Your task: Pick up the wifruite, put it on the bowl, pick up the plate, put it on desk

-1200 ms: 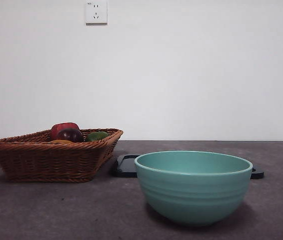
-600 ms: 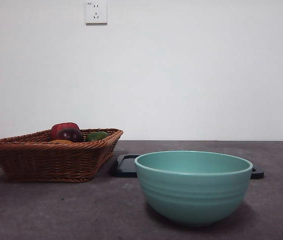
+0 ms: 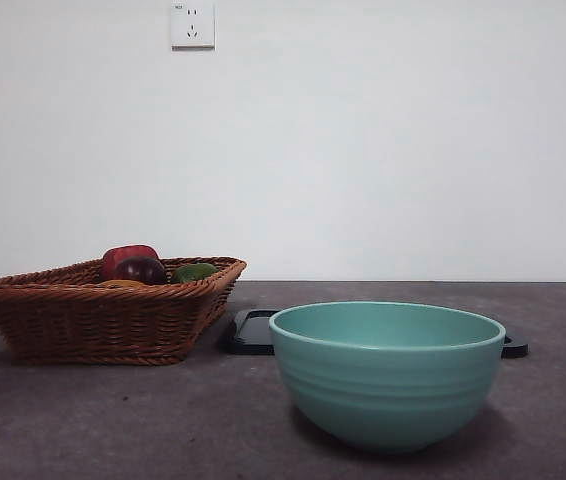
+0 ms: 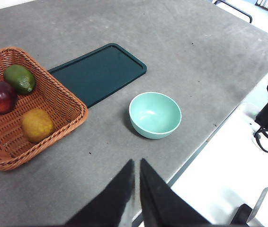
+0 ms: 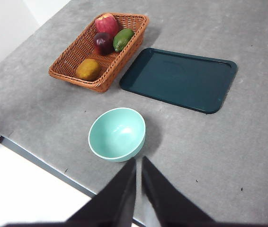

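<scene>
Fingers of the left gripper [image 4: 135, 189] and right gripper [image 5: 138, 187] are pressed together, held high. Beyond the empty bowl [image 5: 117, 134], the wifruite [image 5: 88, 69] lies in the basket [image 5: 72, 53]; firm, light, fuzzy-skinned, best gripped across its middle.

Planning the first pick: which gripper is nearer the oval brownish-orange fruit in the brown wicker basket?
Left, it seems. The left gripper hangs high with the oval brownish-orange fruit fairly close; the right gripper hangs short of the round teal bowl, the fruit farther and smaller.
</scene>
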